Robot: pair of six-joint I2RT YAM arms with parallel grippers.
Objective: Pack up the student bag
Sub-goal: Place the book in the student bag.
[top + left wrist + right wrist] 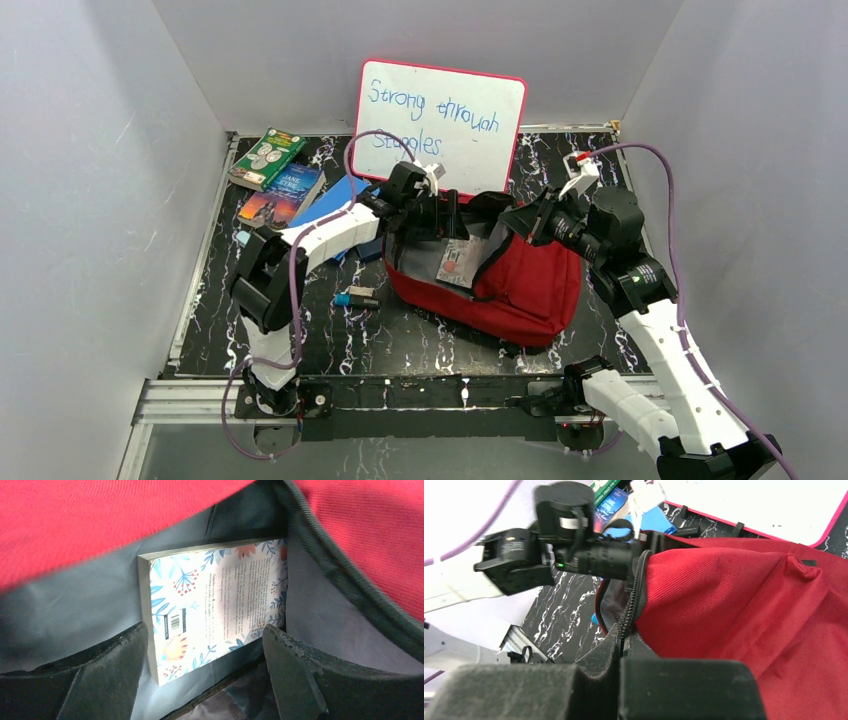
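Red student bag (530,285) gapes — grey lining, floral book (220,590) inside; left gripper (205,630) spread wide, right gripper (621,647) pinches its zippered rim.

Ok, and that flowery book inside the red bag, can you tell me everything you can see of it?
It is a paperback book showing its back cover: white with blue leaves, red berries and orange flowers, a block of small print and a barcode. Its page edges look pale cream. It lies tilted inside the red bag, against the grey lining. The left tool is open, one finger on each side of the book, not squeezing it.
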